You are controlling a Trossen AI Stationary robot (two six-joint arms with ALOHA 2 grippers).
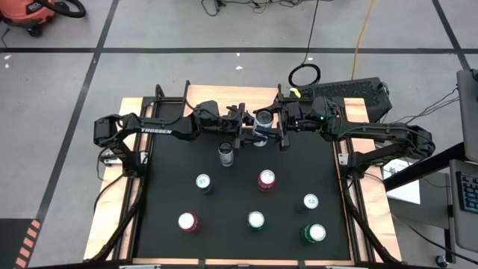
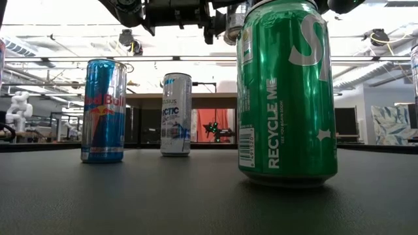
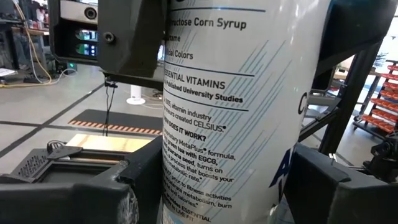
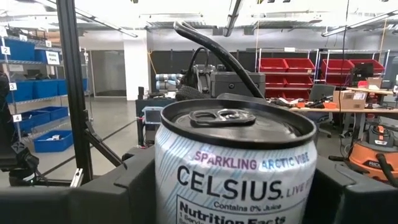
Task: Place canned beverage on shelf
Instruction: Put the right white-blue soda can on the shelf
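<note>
A white Celsius can (image 1: 263,118) is held up in the air at the table's far middle, just on the near side of the shelf (image 1: 216,93). The shelf is a light-wood board on black legs (image 2: 189,99). My left gripper (image 1: 250,125) reaches in from the table's left and my right gripper (image 1: 275,123) from the right, and both are shut on this can. The can fills the left wrist view (image 3: 236,112). The right wrist view shows its lid and pull tab (image 4: 227,117). My left gripper pinches the can's side wall (image 3: 180,180) between its two fingers (image 3: 118,193), below the right gripper's hold. The fingers come level from the table's left. The can stands upright, lifted clear. My right gripper pinches the can's upper wall (image 4: 171,177), just under the rim, between its two fingers (image 4: 124,186). The fingers come about level from the table's right. One of its fingers (image 3: 130,43) shows against the can in the left wrist view.
Several other cans stand upright on the black mat (image 1: 172,172): a second Celsius can (image 1: 226,153), a Red Bull can (image 2: 103,111), a green can (image 2: 287,91) close to the near edge, and others (image 1: 267,179). A cable loop (image 1: 305,75) lies beyond the far edge.
</note>
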